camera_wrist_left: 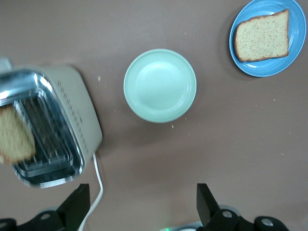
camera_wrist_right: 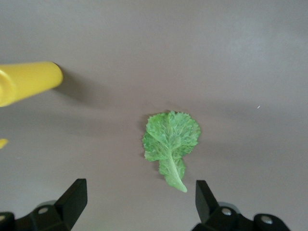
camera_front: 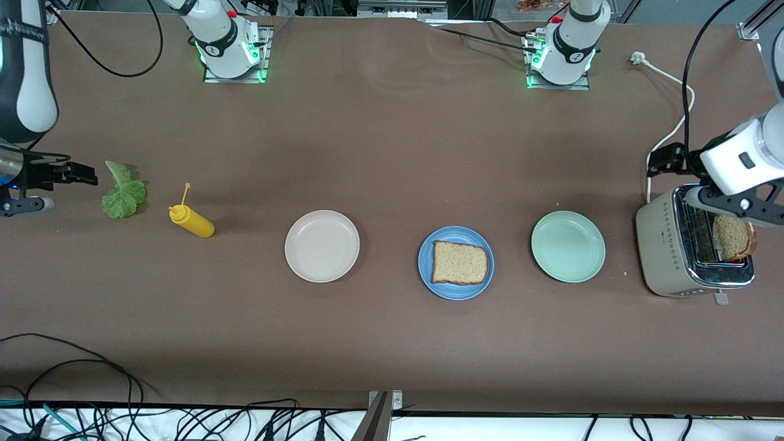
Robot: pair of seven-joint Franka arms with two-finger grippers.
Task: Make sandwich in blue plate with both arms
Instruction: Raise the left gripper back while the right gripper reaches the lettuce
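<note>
**One bread slice on the blue plate, the second over the toaster**

While one wholegrain bread slice (camera_front: 460,263) already lies flat on the blue plate (camera_front: 429,278), a second bread slice (camera_front: 733,237) stands upright over the slots of the toaster (camera_front: 664,257), at the left arm's end of the table. From the front it looks as if the left gripper (camera_front: 738,214) is just above this slice, but the left wrist view shows its two fingers (camera_wrist_left: 208,201) spread wide with nothing between them, and the slice (camera_wrist_left: 15,137) sits away to one side.

The lettuce leaf (camera_front: 123,191) lies on the bare table at the right arm's end. Only the right wrist view makes clear that the right gripper (camera_wrist_right: 137,202) is over the leaf (camera_wrist_right: 171,144) with its jaws spread wide and not touching it; in the front view this gripper (camera_front: 73,174) is seen from the side, just beside the leaf.

I can read no brand or writing on the toaster or elsewhere.

A yellow squeeze bottle (camera_front: 191,220) lies on its side near the leaf. A cream-white plate (camera_front: 322,246) and a pale mint-green plate (camera_front: 568,246) sit on either side of the blue plate, all three in one row. A white power cord (camera_front: 670,131) runs from the toaster to a plug lying on the table. Nothing lies between the leaf and the right gripper's fingers.
</note>
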